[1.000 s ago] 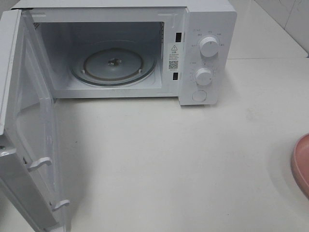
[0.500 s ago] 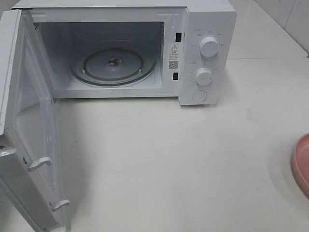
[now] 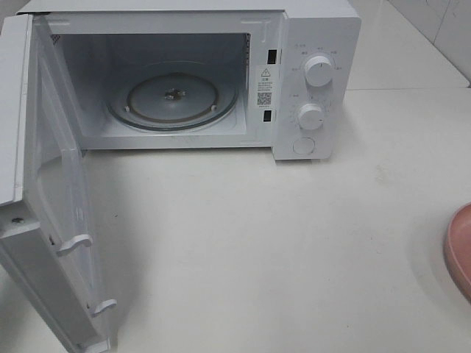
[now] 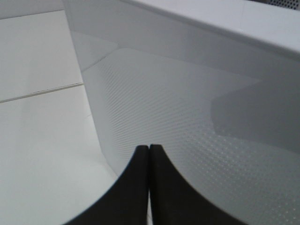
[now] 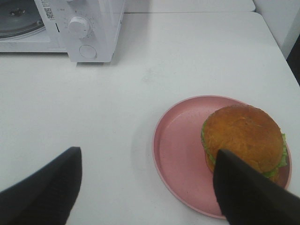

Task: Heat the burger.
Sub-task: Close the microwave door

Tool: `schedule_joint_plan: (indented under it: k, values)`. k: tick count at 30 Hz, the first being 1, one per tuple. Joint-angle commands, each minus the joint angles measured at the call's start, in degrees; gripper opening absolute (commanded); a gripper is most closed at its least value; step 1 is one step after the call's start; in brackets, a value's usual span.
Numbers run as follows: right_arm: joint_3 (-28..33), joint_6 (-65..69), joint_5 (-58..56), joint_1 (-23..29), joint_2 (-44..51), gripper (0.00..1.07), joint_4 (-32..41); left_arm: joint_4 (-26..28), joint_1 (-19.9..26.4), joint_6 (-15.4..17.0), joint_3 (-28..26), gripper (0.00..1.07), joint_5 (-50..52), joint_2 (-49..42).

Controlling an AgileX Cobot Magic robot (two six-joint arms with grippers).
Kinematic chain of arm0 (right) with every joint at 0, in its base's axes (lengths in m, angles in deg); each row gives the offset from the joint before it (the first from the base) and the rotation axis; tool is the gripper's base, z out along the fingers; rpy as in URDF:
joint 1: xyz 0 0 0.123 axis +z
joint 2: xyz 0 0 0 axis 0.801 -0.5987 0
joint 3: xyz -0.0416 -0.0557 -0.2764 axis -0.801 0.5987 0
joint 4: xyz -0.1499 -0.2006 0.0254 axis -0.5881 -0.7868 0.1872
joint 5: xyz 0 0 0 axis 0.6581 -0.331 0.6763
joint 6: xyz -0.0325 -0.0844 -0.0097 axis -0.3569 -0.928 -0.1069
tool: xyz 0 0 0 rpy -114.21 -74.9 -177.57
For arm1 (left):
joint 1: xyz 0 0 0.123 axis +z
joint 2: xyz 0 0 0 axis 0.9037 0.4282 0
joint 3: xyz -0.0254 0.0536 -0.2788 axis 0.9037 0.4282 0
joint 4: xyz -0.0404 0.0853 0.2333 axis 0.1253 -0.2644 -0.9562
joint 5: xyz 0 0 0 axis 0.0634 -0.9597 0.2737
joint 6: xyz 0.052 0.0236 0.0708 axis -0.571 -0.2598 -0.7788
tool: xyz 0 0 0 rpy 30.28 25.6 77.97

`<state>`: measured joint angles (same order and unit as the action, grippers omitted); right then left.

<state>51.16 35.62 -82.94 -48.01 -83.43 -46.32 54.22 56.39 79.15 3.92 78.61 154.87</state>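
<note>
A pale, glossy bench (image 3: 243, 243) ran under white wall tiles, and the white microwave (image 3: 316, 44) sat at its far side with its cavity gaping. At the far left the microwave door (image 3: 44, 220) had swung slightly toward shut over the last second, its latch hooks sliding up and inward, but the mouth of the oven still stood fully clear. I took that as the closing step just begun. The left gripper (image 4: 149, 154) had its black fingers (image 4: 133, 187) pressed together on nothing, tips right up against the dotted outer face of that door; whether they actually touched it I could not tell.

Inside, the glass turntable (image 3: 173, 99) lay bare, ready to receive. The two dials (image 3: 318, 71) and the round button beneath them were untouched, off to the right of the cavity.

Further right, the right gripper (image 5: 145, 180) hung above the bench with its fingers (image 5: 51, 187) spread wide, holding nothing. The burger (image 5: 241, 136) sat on the pink plate (image 5: 178, 140), just ahead of the outer finger, which overlapped the bun's edge in the wrist view. Nothing stood on the open stretch of bench between the plate and the oven. Only the swung door at the left looked a possible snag for a careless carry.
</note>
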Motion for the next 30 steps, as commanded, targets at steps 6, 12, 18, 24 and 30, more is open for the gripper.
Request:
schedule_joint_plan:
  k: [6,12,18,24,30]
  values:
    - [0.11,-0.69,0.52,-0.23,1.49,0.75,0.06,-9.57,-0.34,6.25,0.00,0.00,15.93,9.91]
    - [0.11,-0.69,0.52,-0.23,1.49,0.75,0.06,-13.52,-0.34,8.71,-1.60,0.00,24.18,14.44]
    - [0.11,-0.69,0.52,-0.23,1.49,0.75,0.06,-15.24,-0.57,10.77,-4.70,0.00,24.06,17.36]
    - [0.11,-0.69,0.52,-0.23,1.49,0.75,0.06,-10.60,-7.96,8.42,-10.20,0.00,17.13,19.82]
    - [0.11,-0.69,0.52,-0.23,1.49,0.75,0.06,-3.38,-12.89,7.56,-13.98,0.00,17.30,23.78]
